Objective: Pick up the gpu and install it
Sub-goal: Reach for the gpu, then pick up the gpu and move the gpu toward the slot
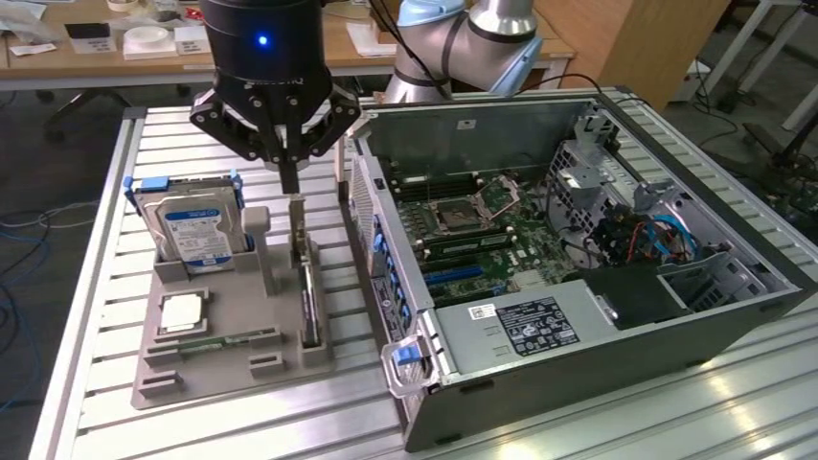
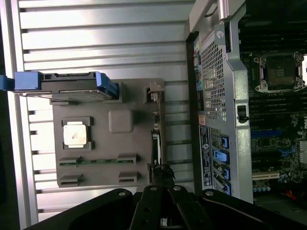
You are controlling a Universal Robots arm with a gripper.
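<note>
On the slatted counter (image 1: 96,335), toward its edge on the exterior view's left, a grey holder (image 1: 224,374) carries the parts. Nearest lie a narrow memory stick (image 1: 220,338) and a square processor (image 1: 183,311). Along the holder's side next to the open computer case (image 1: 511,383), the gpu (image 1: 308,292) (image 2: 155,143) stands on its long edge in a slot, its metal bracket at the far end. It is not yet lifted.

The card is probably light and stiff, but thin and fragile. Its faces carry components and its lower contacts should not be scraped, so a grip across the upper board edge, squeezing the two flat faces, looks safest. A straight vertical pull would keep it from binding in the slot.

Further back, a hard drive (image 1: 195,230) stands upright. The end effector (image 1: 290,190) (image 2: 163,175) hangs directly over the card's far end, fingers drawn narrow and nearly together. Whether the tips touch the bracket is unclear.
</note>
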